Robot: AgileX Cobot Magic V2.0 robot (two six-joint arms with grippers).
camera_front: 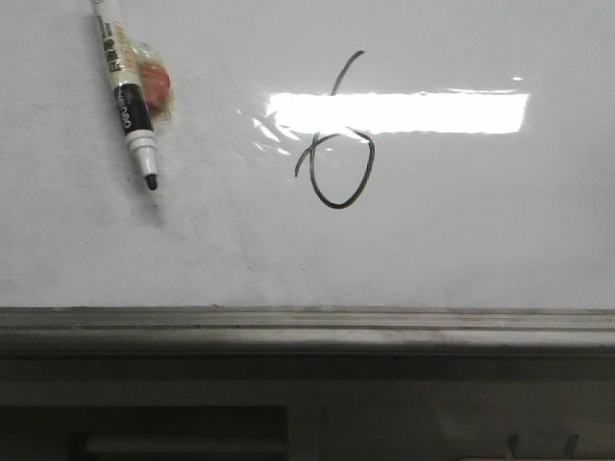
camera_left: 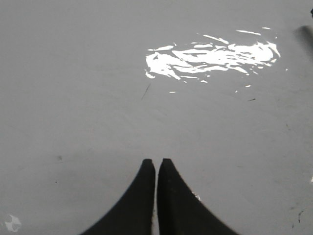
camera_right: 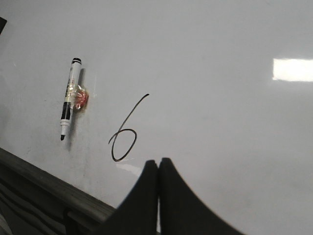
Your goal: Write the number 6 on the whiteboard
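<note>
Thin black hand-drawn number 6 (camera_front: 335,154) sits mid-surface on large glossy white whiteboard (camera_front: 461,240), above grey metal bottom rail (camera_front: 307,322); long curved tail crosses bright rectangular glare (camera_front: 432,112). Uncapped black-and-white marker (camera_front: 127,91) lies tilted toward upper left corner, well apart from stroke, tip toward bottom rail; small red-orange piece under clear wrap (camera_front: 154,82) touches barrel. My left gripper (camera_left: 156,164): fingers together, holding nothing, over bare board. My right gripper (camera_right: 158,164): fingers together, empty, away from 6.
</note>
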